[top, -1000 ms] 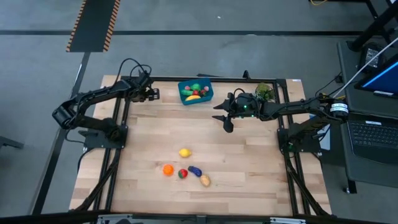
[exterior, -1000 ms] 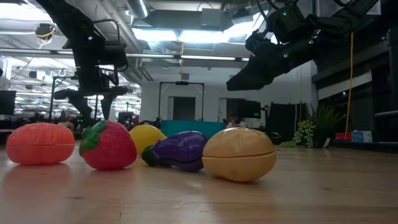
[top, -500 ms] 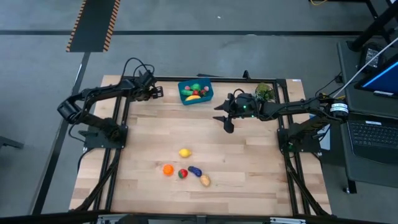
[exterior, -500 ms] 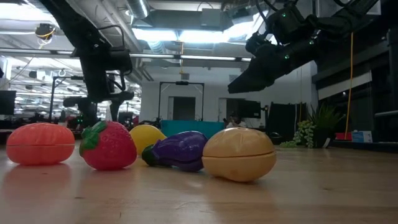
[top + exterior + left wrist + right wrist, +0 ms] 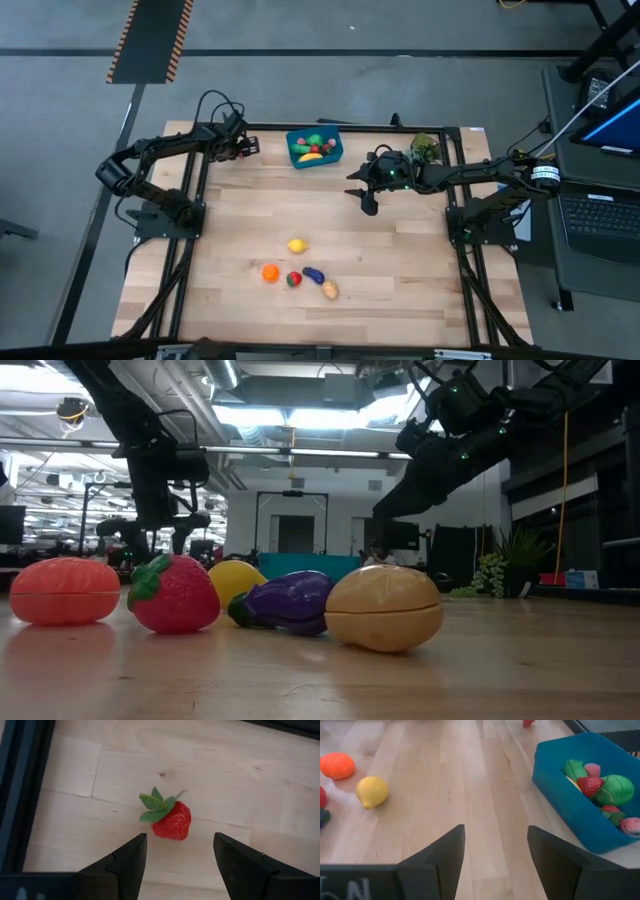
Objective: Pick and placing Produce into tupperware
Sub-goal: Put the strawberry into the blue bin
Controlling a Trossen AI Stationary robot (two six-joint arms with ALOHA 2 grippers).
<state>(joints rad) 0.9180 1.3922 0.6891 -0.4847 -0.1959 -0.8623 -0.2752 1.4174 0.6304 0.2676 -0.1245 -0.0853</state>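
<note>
In the high view we see the left gripper (image 5: 243, 146) at the upper left of the table (image 5: 400, 260), its fingers parted and empty. The left wrist view shows a red strawberry (image 5: 170, 820) with green leaves lying on the wood just ahead of the two open fingers (image 5: 127, 865), between their lines and untouched.

The right gripper (image 5: 362, 195) hangs above the upper middle of the table, jaws apart and holding nothing. In its wrist view the blue tupperware (image 5: 570, 795) sits ahead and to the frame's right, already holding a green pepper (image 5: 615, 789), a strawberry and other pieces. In the high view the tupperware (image 5: 315, 148) stands at the table's top edge between the two grippers.

Since a second ago the left arm has swung a little toward the tupperware along the top edge; the right gripper has shifted only slightly. The produce on the table lies as before.

Lower in the high view a lemon (image 5: 296, 245) lies alone, and below it an orange (image 5: 270, 272), another strawberry (image 5: 293, 279), an eggplant (image 5: 314, 275) and a potato (image 5: 330, 290) form a loose row. A leafy plant sprig (image 5: 425, 148) sits at the upper right, just behind the right gripper. Nothing stands between either gripper and the produce.
</note>
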